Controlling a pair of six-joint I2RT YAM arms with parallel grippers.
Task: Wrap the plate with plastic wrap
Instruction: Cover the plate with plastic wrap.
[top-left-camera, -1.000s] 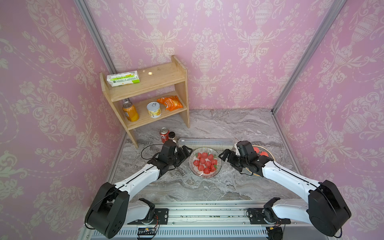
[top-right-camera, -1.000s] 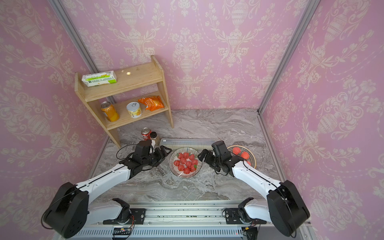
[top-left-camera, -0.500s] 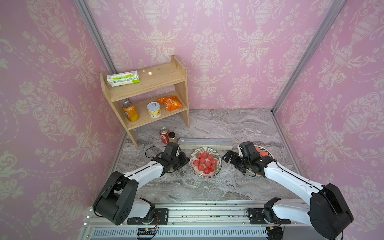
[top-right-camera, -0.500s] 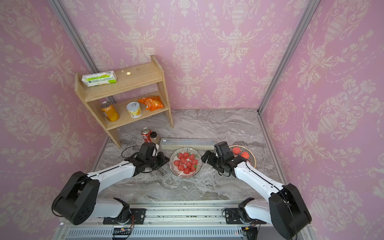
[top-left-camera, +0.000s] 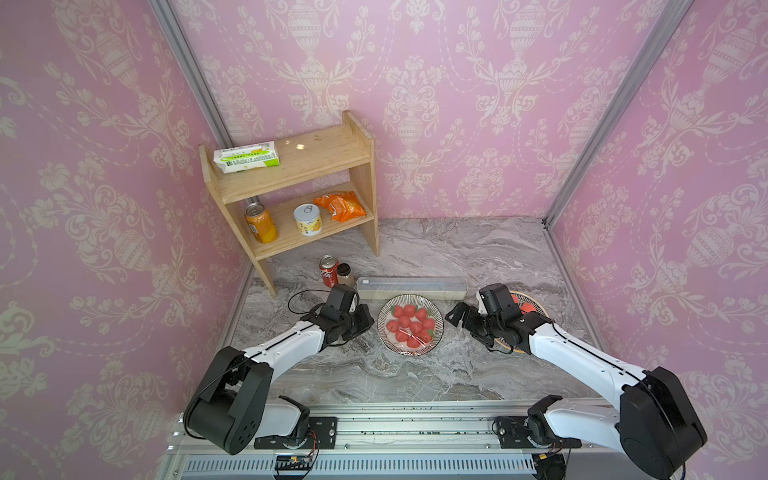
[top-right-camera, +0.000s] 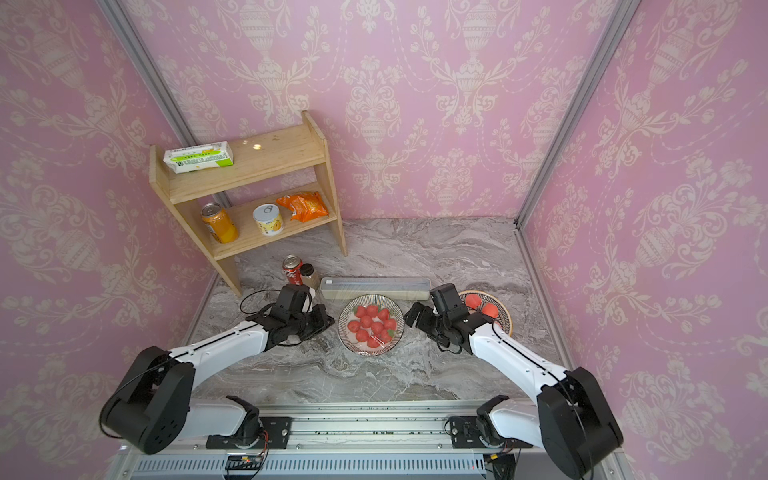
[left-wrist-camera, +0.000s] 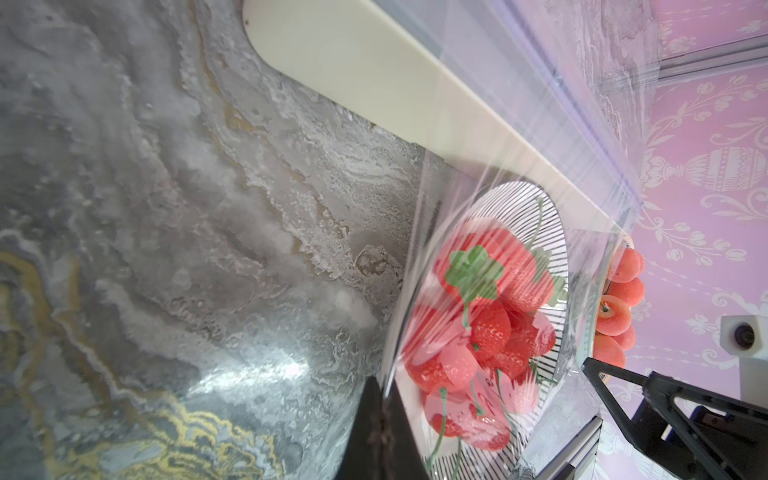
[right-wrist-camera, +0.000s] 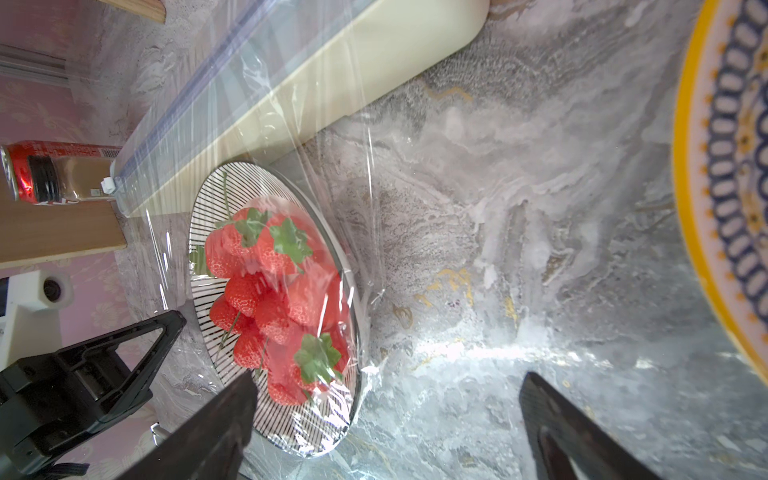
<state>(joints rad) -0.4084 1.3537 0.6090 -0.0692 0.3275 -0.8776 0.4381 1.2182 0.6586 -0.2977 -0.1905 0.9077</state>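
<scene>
the left jaws are shut tight, and one side edge of the plastic wrap (left-wrist-camera: 540, 137) runs straight down into their tips, so they are pinching the film. the right jaws stand wide apart with nothing in them; a crinkled corner of the film lies flat on the bench (top-left-camera: 415, 382) just ahead of the gap between them. between the two sets of jaws sits the striped plate (right-wrist-camera: 203, 199), heaped with strawberries (top-left-camera: 409, 324), just ahead of the left tips and ahead of the right ones, a little to the side. the film is stretched over the fruit and over the plate's rim, glossy and streaked, and it runs on beyond the plate to the long pale box (top-left-camera: 411, 286), which lies across the bench on the far side of the plate from both jaws. a second plate (right-wrist-camera: 715, 166) with a yellow rim and blue pattern sits behind the right jaws, under that arm. past the left jaws, at the end of the box, stand a red can (top-left-camera: 328, 270) and a small brown jar (top-left-camera: 345, 274), touching each other.
</scene>
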